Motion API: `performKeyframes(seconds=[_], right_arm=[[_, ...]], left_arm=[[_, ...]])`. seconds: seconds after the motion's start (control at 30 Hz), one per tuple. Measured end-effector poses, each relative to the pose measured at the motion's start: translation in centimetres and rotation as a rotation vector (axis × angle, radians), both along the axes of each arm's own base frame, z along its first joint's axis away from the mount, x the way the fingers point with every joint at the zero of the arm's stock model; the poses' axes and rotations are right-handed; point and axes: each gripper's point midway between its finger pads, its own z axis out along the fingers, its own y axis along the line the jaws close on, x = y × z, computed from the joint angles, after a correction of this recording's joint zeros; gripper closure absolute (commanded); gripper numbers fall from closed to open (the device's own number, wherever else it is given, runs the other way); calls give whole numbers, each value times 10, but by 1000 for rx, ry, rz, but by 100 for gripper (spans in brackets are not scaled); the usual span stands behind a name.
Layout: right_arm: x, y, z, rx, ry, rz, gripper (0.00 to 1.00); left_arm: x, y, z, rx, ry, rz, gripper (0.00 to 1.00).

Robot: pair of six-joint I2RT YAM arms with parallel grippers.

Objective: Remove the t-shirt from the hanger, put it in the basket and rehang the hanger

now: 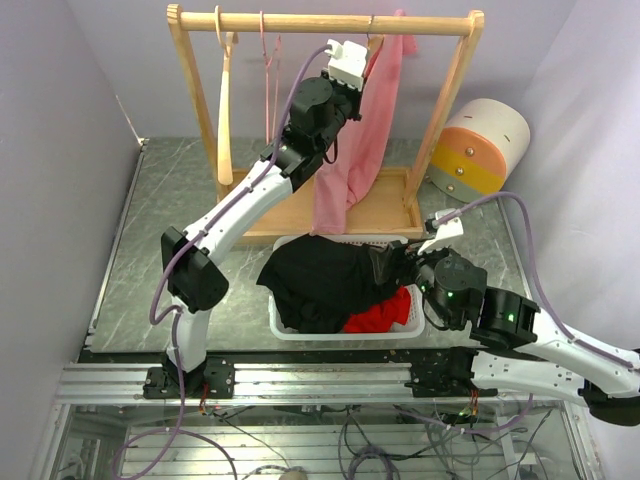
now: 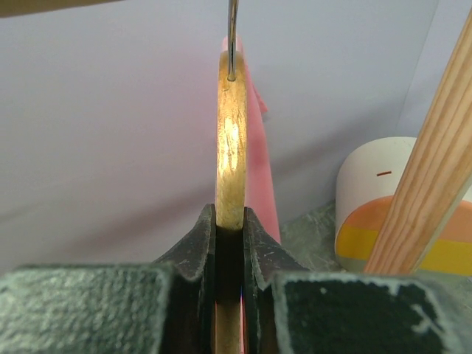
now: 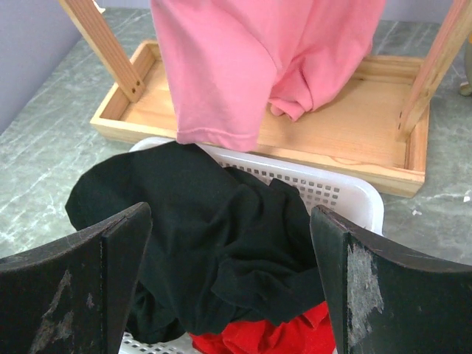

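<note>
T-shirt of pink cloth hangs on a curved wooden hanger from the top rail of a pale wooden rack, the left gripper clamped onto that hanger's edge, while the right gripper, jaws wide apart and empty, hovers over a black garment heaped in a white perforated basket.

I see white basket w/ black cloth over red cloth, just in front of wood rack; striped drum on rt.
</note>
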Motion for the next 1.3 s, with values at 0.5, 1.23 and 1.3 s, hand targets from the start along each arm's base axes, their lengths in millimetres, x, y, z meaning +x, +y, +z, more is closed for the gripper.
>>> performKeyframes(seconds=[0.5,1.23,1.3], right_arm=[[0,-2,8,30,-18,-3,12],[27,-30,56,-10,-199,-237,0],[31,-30,66,-18,-237,-261,1]], left_arm=[[-15,32,15,28,-110,35,93],[-99,85,50,107,-141,-56,93],[-103,86,45,122,-124,-68,93]])
